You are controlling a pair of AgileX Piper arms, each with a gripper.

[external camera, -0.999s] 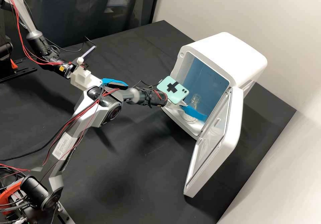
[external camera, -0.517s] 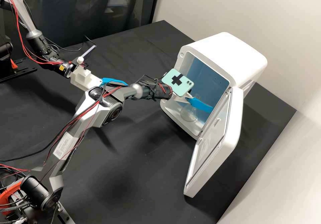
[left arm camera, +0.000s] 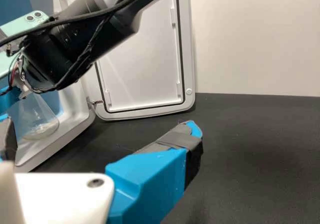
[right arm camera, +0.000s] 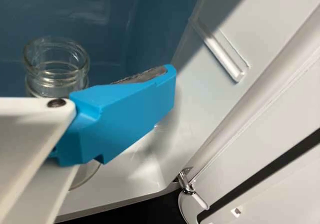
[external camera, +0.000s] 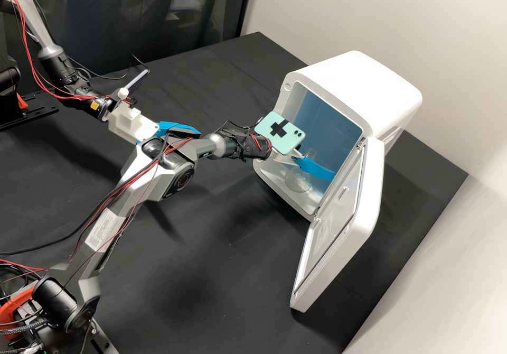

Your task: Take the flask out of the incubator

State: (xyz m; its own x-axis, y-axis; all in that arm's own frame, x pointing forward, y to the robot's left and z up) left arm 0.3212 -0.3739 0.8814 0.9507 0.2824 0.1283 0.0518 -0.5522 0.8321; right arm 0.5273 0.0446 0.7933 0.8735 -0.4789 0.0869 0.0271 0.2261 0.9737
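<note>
High view shows the right gripper (external camera: 312, 167) inside the open white incubator (external camera: 364, 82), just beside the neck of the glass flask (external camera: 299, 178), which is upright in the chamber, but I cannot tell how far the gripper is open or whether it holds the flask.

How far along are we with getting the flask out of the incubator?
Done: the incubator door is open. In hand: the right gripper is inside the incubator at the flask neck; grasp not confirmable. To do: the flask stands on its floor, so lifting it out onto the bench remains. The left gripper hangs open over the bench.
</note>
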